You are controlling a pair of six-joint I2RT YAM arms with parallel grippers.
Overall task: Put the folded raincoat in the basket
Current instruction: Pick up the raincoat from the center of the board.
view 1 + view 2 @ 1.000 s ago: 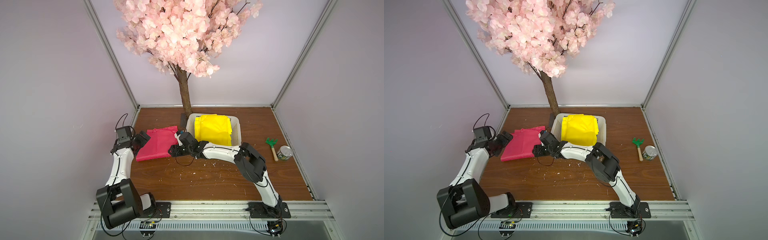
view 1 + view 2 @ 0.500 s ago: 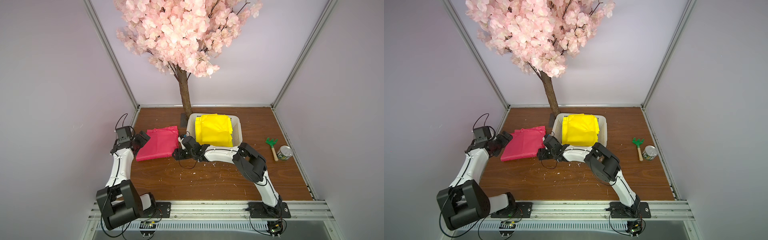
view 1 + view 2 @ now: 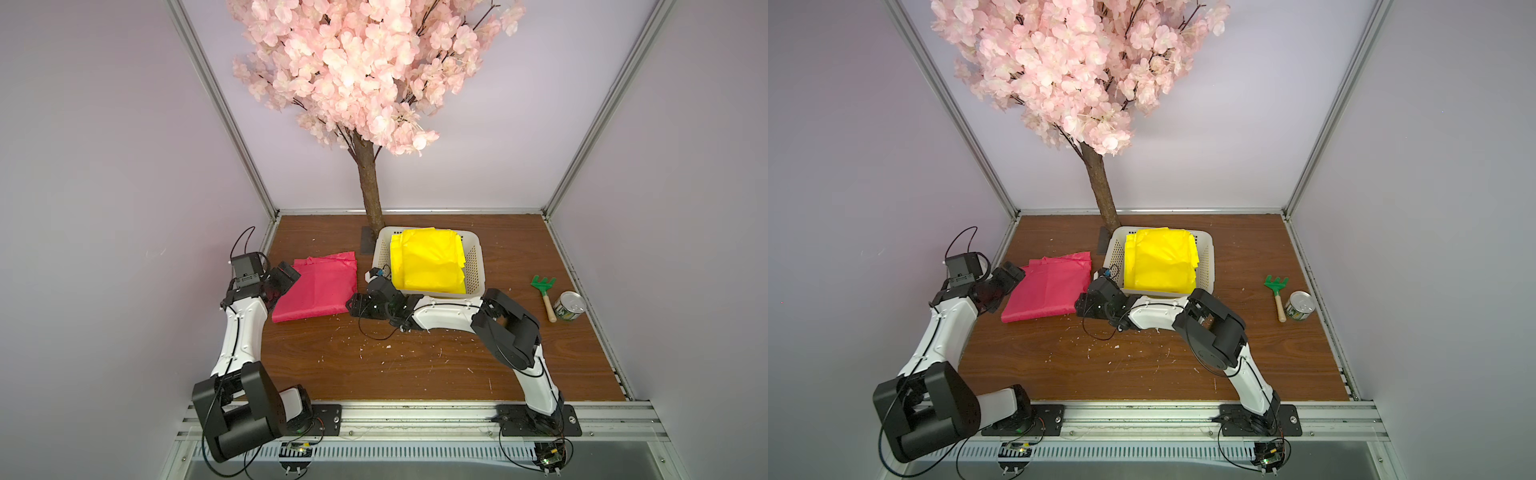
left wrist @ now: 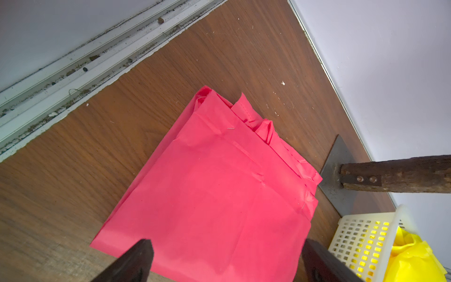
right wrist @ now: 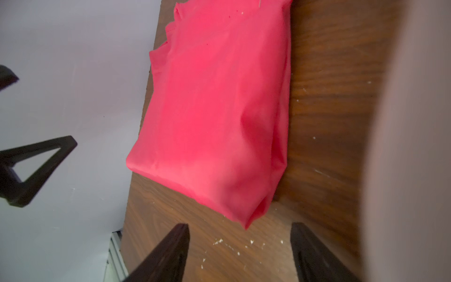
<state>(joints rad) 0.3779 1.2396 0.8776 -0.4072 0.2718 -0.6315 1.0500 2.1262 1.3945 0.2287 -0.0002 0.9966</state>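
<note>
A red folded raincoat lies flat on the wooden table, left of the white perforated basket. A yellow folded raincoat fills the basket. My left gripper stands open at the red raincoat's left edge, its fingers well above the fabric. My right gripper is open and low on the table just short of the red raincoat's near right corner. Nothing is between its fingers.
The blossom tree's trunk and its metal base plate stand just behind the basket's left corner. A green toy rake and a tin can lie at the right. Walls close in on three sides.
The right gripper has slid a little toward the table's front, from over the red raincoat's near right corner to just off it. The left arm and both raincoats have stayed put.
</note>
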